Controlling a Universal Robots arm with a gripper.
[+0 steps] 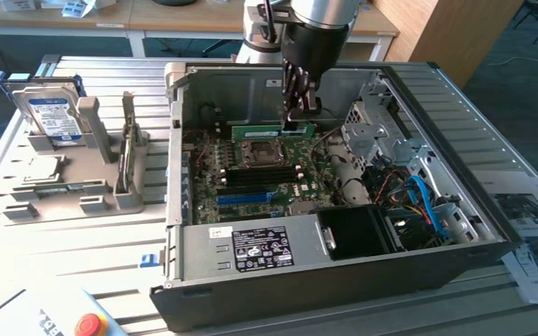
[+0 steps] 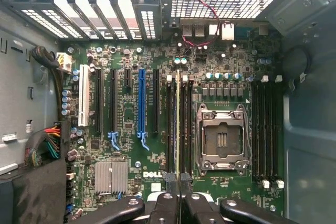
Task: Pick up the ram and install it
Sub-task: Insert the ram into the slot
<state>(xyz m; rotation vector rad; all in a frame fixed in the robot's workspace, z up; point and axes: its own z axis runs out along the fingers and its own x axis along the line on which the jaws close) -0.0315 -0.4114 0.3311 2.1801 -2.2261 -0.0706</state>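
Observation:
Inside the open computer case [image 1: 344, 276] my gripper [image 1: 298, 123] points down, shut on the ram [image 1: 261, 130]. The ram is a thin green stick held level well above the motherboard [image 1: 250, 175], over the memory slots on the near side of the empty processor socket [image 1: 260, 150]. In the wrist view the ram [image 2: 177, 119] shows edge-on as a narrow strip running away from my gripper [image 2: 179, 179]. It lies along the black memory slots [image 2: 184, 124] beside the processor socket [image 2: 222, 140]. It does not touch a slot.
A grey fixture [image 1: 82, 189] on the exterior view's left holds a hard drive [image 1: 52, 115] and another upright board [image 1: 131, 150]. Case walls, a drive cage [image 1: 381, 133] and blue cables [image 1: 428, 203] ring the motherboard. A red stop button [image 1: 87, 324] sits near the front edge.

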